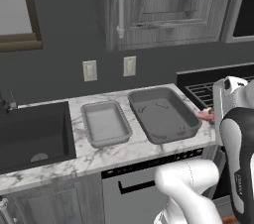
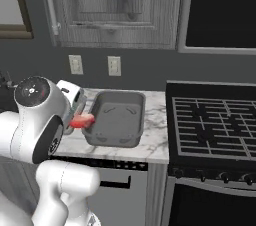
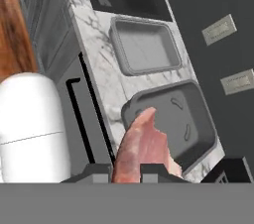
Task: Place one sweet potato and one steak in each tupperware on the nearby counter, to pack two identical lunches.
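Right now your gripper (image 3: pixel 127 171) has its jaws clamped on a steak (image 3: pixel 144 151), which juts out ahead of them. Just beyond the steak's tip sits the darker tupperware (image 3: pixel 198 114) on the counter (image 3: pixel 106 77); the lighter tupperware (image 3: pixel 146 47) lies farther ahead.

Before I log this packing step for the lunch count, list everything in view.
tupperware: two, grey, both empty, side by side on the counter; smaller, larger
counter: one, white marble
steak: one, red, held above the larger tray's near edge
sink: one, black, left
stove: one, black, right
wall outlets: two, pale
upper cabinet: grey wood
pincer: one, dark, shut on steak
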